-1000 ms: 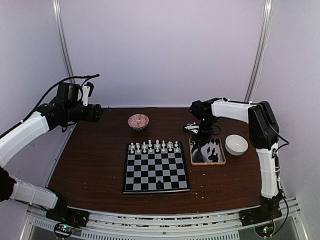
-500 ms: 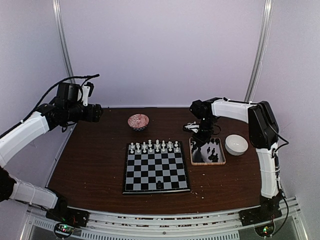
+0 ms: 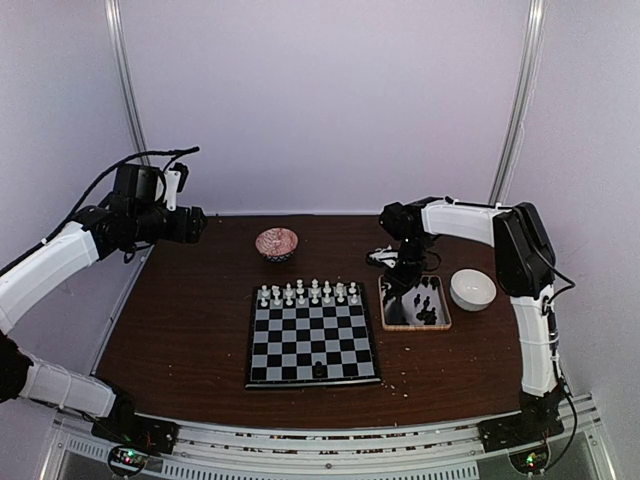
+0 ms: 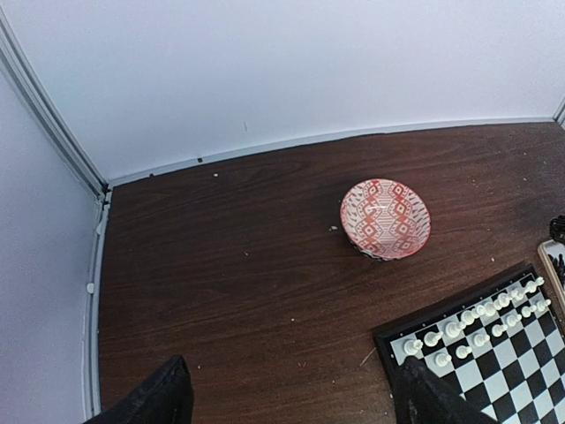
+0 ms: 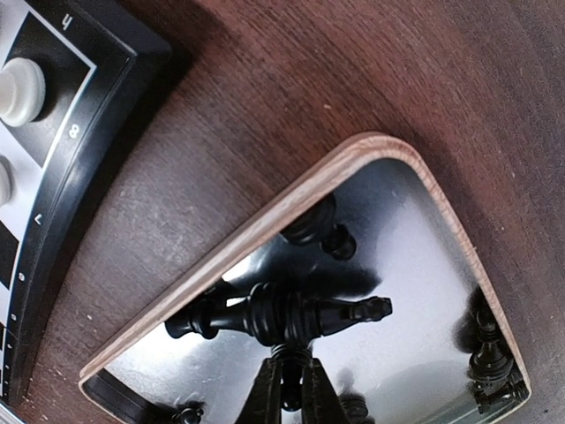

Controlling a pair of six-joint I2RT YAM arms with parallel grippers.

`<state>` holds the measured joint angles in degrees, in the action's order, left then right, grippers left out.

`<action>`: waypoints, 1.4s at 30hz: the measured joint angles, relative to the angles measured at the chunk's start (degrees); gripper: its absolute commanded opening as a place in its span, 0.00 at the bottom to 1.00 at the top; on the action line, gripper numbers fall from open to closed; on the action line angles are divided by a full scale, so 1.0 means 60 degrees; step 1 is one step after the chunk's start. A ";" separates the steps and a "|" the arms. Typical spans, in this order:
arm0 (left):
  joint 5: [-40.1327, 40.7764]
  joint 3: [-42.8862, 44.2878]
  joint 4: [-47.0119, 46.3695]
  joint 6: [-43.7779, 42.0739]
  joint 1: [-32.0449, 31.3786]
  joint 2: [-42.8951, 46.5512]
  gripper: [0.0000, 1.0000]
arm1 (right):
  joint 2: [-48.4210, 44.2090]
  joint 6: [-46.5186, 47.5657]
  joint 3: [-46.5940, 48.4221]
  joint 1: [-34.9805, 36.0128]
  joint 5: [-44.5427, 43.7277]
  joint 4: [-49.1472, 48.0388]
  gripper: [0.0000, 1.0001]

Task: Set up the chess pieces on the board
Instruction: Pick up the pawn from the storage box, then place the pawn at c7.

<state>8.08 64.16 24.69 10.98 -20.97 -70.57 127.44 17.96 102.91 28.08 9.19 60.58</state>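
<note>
The board (image 3: pixel 300 341) lies mid-table with two rows of white chess pieces (image 3: pixel 308 293) along its far edge and one black piece (image 3: pixel 318 370) on the near row. My right gripper (image 3: pixel 405 276) reaches down into the wooden-rimmed tray (image 3: pixel 415 327). In the right wrist view the right gripper (image 5: pixel 291 393) is shut on a small black chess piece (image 5: pixel 291 353), beside a longer black piece (image 5: pixel 282 314) lying flat. My left gripper (image 3: pixel 195 225) hovers high at the far left; in its wrist view this left gripper (image 4: pixel 296 402) stands open and empty.
A red patterned bowl (image 3: pixel 277 243) sits behind the board, also seen as the bowl (image 4: pixel 385 218) in the left wrist view. A white bowl (image 3: pixel 472 289) stands right of the tray. More black pieces (image 5: pixel 490 353) lie in the tray. Pale crumbs dot the wood.
The right gripper's fingers have closed the last bit onto the black piece in the tray. Neither arm has otherwise moved.
</note>
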 measured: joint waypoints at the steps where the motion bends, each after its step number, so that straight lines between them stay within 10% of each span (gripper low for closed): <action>1: 0.0000 0.0004 0.0000 0.0000 0.0000 0.0004 0.80 | 0.0000 -0.0004 0.0000 0.0000 0.0000 0.0004 0.04; 19: -0.0091 0.0004 0.0004 -0.0004 0.0007 -0.0015 0.80 | -0.3468 0.0219 -0.1104 0.1545 0.0062 -0.0273 0.03; 42: -0.0138 0.0004 0.0004 0.0000 0.0007 -0.0040 0.80 | -0.2047 0.0681 -0.1217 0.5220 0.0248 -0.0215 0.03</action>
<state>7.25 64.18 24.71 10.98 -20.93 -70.81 115.15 22.04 95.61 59.40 10.68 59.29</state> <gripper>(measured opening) 0.805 0.072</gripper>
